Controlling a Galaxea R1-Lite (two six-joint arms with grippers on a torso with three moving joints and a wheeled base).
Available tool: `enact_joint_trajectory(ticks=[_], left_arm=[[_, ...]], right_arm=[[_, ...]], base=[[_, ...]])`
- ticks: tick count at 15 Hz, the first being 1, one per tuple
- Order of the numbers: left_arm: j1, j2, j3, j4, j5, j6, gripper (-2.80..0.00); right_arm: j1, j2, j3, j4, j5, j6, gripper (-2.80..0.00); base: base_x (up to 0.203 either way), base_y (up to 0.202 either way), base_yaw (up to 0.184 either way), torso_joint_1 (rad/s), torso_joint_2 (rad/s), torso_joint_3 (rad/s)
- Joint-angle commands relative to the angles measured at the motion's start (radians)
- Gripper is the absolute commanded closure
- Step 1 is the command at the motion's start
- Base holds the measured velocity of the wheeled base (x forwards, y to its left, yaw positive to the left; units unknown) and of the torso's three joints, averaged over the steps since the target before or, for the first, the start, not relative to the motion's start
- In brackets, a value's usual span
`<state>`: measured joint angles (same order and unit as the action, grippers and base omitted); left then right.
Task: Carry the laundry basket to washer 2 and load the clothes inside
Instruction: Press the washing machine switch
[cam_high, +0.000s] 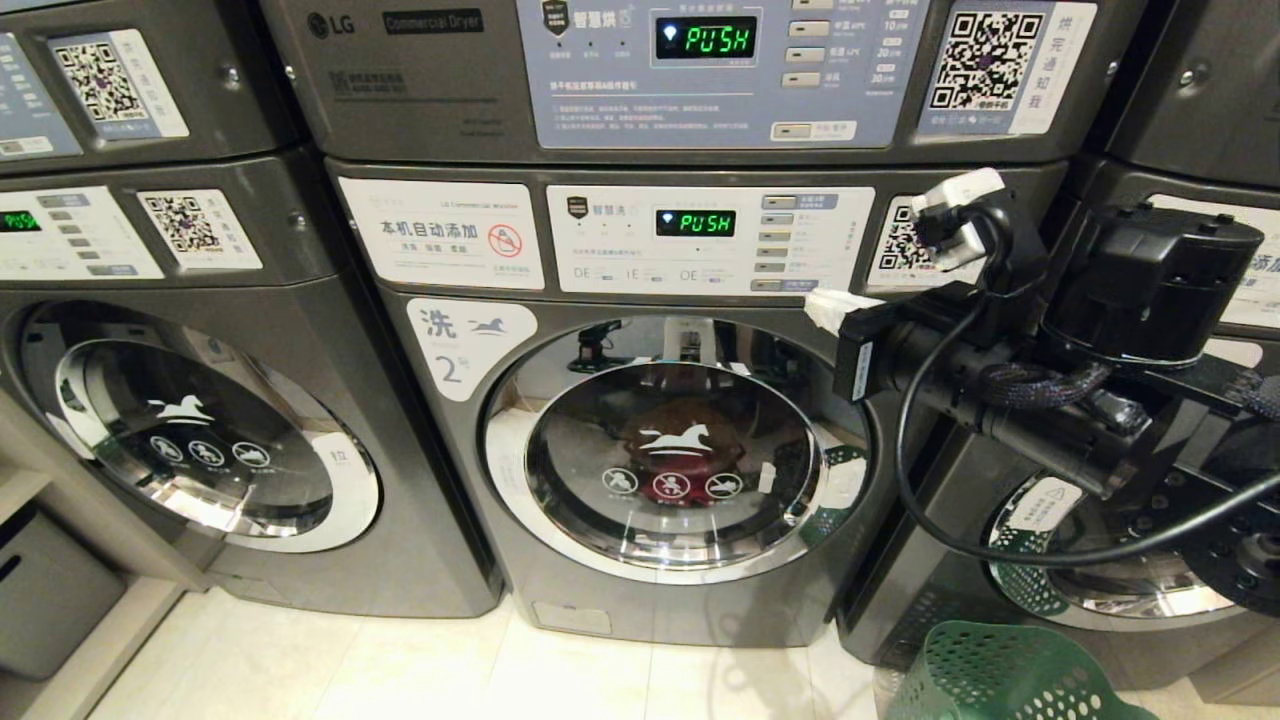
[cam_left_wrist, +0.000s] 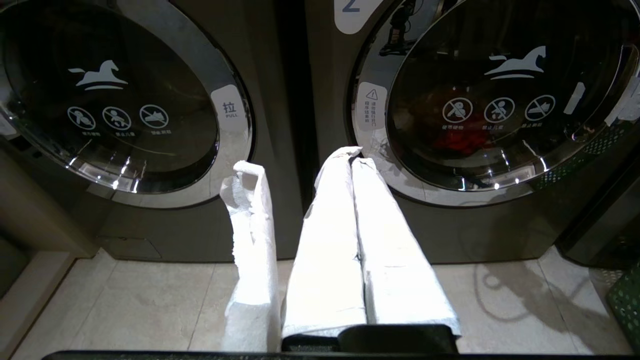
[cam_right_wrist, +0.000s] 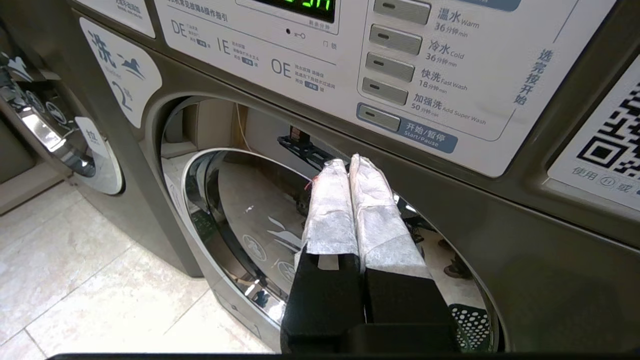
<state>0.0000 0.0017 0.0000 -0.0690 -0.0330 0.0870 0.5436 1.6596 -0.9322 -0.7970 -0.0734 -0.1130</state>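
Note:
Washer 2 (cam_high: 640, 460), dark grey with a "2" label (cam_high: 455, 370), stands in the middle with its round glass door (cam_high: 670, 450) closed. Red clothes (cam_high: 685, 435) show dimly behind the glass, also in the left wrist view as clothes (cam_left_wrist: 457, 142). The green perforated laundry basket (cam_high: 1000, 675) sits on the floor to the lower right; its inside is out of view. My right gripper (cam_high: 835, 305) is shut and empty, its white-wrapped tips (cam_right_wrist: 348, 162) just below the start/pause button (cam_right_wrist: 380, 117). My left gripper (cam_left_wrist: 351, 157) is shut and empty, outside the head view, pointing towards washer 2 and the washer to its left.
An alike washer (cam_high: 200, 440) stands to the left and another (cam_high: 1100, 560) to the right behind my right arm. A dryer (cam_high: 650, 70) is stacked above. Pale floor tiles (cam_high: 400, 670) lie in front. A loose white strip (cam_left_wrist: 250, 225) hangs beside the left fingers.

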Motion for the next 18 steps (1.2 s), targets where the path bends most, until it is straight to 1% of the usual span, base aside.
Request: enact_joint_trajectory(ticks=[1, 4, 7, 9, 10, 12, 13, 14, 16, 18], left_arm=[[0.0, 0.001, 0.028, -0.002, -0.001, 0.005, 0.0], [0.0, 0.0, 0.029, -0.003, 0.004, -0.001, 0.0], [0.0, 0.0, 0.029, -0.003, -0.001, 0.009, 0.0], [0.0, 0.0, 0.032, -0.007, -0.002, -0.009, 0.0], [0.0, 0.0, 0.035, -0.015, -0.002, -0.007, 0.0], [0.0, 0.0, 0.04, -0.043, -0.004, 0.001, 0.0], [0.0, 0.0, 0.04, -0.052, -0.004, 0.015, 0.0], [0.0, 0.0, 0.04, -0.065, -0.004, 0.017, 0.0], [0.0, 0.0, 0.04, -0.132, -0.004, 0.017, 0.0], [0.0, 0.0, 0.04, -0.141, -0.004, 0.013, 0.0]], right_arm=[[0.0, 0.017, -0.013, -0.005, 0.0, -0.001, 0.0], [0.001, 0.022, -0.016, -0.006, 0.0, 0.001, 0.0], [0.001, 0.022, -0.017, -0.005, -0.002, 0.003, 0.0], [0.002, 0.023, -0.033, -0.005, -0.002, 0.001, 0.0], [0.002, 0.024, -0.04, -0.004, 0.0, 0.001, 0.0], [0.002, 0.025, -0.04, -0.004, 0.0, 0.001, 0.0], [0.002, 0.025, -0.04, -0.004, 0.0, 0.001, 0.0], [0.004, 0.025, -0.039, -0.004, 0.0, 0.001, 0.0], [0.006, 0.032, -0.04, -0.004, 0.001, 0.001, 0.0], [0.006, 0.044, -0.042, -0.006, 0.002, 0.002, 0.0]], base=[[0.0, 0.0, 0.0, 0.0, 0.0, 0.0], [0.0, 0.0, 0.0, 0.0, 0.0, 0.0], [0.0, 0.0, 0.0, 0.0, 0.0, 0.0], [0.0, 0.0, 0.0, 0.0, 0.0, 0.0], [0.0, 0.0, 0.0, 0.0, 0.0, 0.0], [0.0, 0.0, 0.0, 0.0, 0.0, 0.0], [0.0, 0.0, 0.0, 0.0, 0.0, 0.0], [0.0, 0.0, 0.0, 0.0, 0.0, 0.0], [0.0, 0.0, 0.0, 0.0, 0.0, 0.0], [0.0, 0.0, 0.0, 0.0, 0.0, 0.0]])
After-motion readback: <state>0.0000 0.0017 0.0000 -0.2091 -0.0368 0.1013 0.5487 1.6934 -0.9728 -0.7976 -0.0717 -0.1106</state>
